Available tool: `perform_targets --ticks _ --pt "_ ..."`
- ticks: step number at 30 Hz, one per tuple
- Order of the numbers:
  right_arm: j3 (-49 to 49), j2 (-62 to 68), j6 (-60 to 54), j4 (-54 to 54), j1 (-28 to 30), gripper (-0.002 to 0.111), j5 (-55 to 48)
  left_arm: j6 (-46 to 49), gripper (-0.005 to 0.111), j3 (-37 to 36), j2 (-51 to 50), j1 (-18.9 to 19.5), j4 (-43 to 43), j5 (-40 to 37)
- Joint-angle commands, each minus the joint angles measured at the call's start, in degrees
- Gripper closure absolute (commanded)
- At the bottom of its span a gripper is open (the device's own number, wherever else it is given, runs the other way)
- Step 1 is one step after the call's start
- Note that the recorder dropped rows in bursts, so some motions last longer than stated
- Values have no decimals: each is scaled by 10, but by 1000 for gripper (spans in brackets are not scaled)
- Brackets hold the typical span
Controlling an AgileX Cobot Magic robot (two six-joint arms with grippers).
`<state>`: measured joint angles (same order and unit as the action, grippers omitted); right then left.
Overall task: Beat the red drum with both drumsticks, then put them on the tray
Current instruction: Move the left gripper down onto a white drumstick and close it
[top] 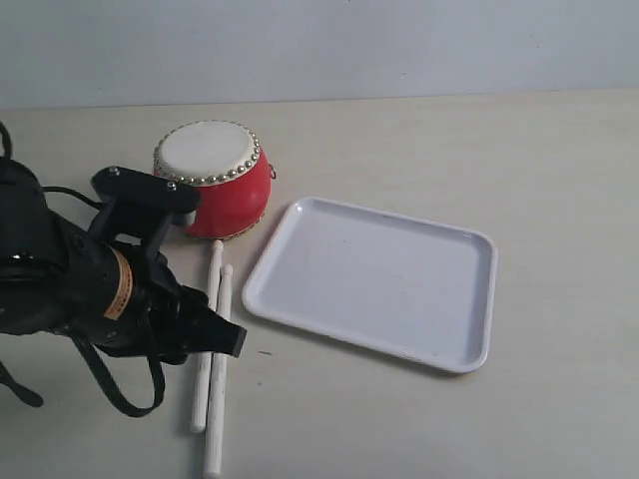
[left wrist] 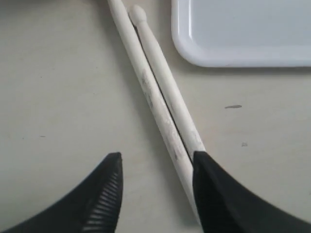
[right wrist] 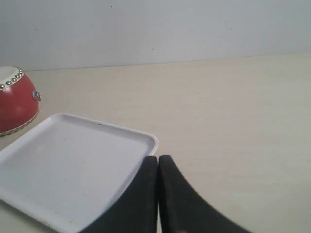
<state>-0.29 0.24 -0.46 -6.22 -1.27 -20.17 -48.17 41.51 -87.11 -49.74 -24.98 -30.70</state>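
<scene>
The red drum (top: 215,180) with its cream skin stands upright at the back left, also seen in the right wrist view (right wrist: 17,104). The two drumsticks (top: 203,394) (top: 214,439) lie side by side on the table in front of the drum, left of the white tray (top: 374,279). My left gripper (top: 228,339) hovers over their middle, open. In the left wrist view the sticks (left wrist: 146,82) (left wrist: 167,87) run under one finger (left wrist: 218,194), and the left gripper (left wrist: 156,155) grips nothing. My right gripper (right wrist: 158,158) is shut and empty, clear of the tray.
The tray's rim (left wrist: 194,53) lies close beside the stick tips. A pale wall rises behind the beige table (top: 559,160). The right arm does not show in the exterior view.
</scene>
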Motion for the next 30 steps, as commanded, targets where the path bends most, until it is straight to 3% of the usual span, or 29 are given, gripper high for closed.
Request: perform_targets --ticks 1,9,15,19,22,30 --pt "3 -2 0 1 -1 108 1 -4 61 -2 -31 1 1 15" --pt "3 -2 0 1 -1 108 1 -4 61 -2 -59 1 8 45" --pt "3 -2 0 1 -1 108 1 -4 62 -2 -70 44 62 80" --pt "3 -2 0 1 -1 108 1 -4 79 -2 -70 65 69 77" --pt "3 -2 0 1 -1 108 1 4 100 -2 -70 64 88 92" --pt "3 -2 0 1 -1 108 1 47 80 -2 -116 61 139 97"
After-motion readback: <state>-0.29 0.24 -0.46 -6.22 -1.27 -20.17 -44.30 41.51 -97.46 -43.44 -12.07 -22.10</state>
